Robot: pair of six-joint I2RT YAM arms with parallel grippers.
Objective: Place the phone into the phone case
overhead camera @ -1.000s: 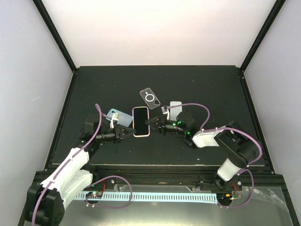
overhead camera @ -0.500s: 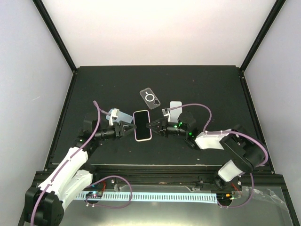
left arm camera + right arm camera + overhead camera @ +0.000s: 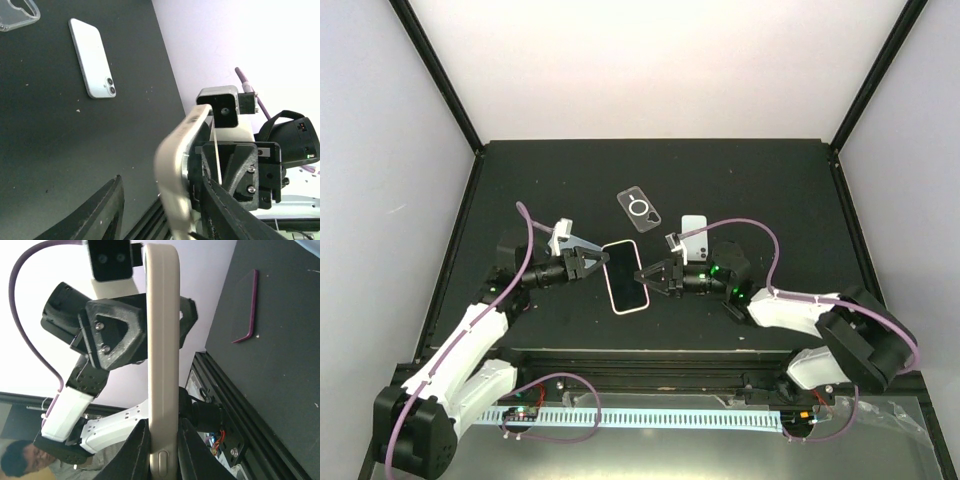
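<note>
Task not complete at this moment. The phone (image 3: 625,277), cream-edged with a dark screen, is pinched along its 3 o'clock edge by the right gripper (image 3: 643,273). The right wrist view shows those fingers closed tight on the rim. It appears to be held clear of the table (image 3: 770,190) and tilted, not lying flat. The left gripper (image 3: 598,260) stands at the phone's 9 o'clock side with its jaws apart. In the left wrist view the phone's edge sits between the spread fingers with dark table visible in the gap, so this pincer grips nothing. Another phone case (image 3: 639,207), clear with a ring marking, lies flat and unoccupied on the table at about 12 o'clock from the phone, apart from it and from both grippers. A second, pale phone (image 3: 694,224) lies at about 2 o'clock, camera side up. Outstanding, in my judgement: finish pressing the phone into the cream case around it.
</note>
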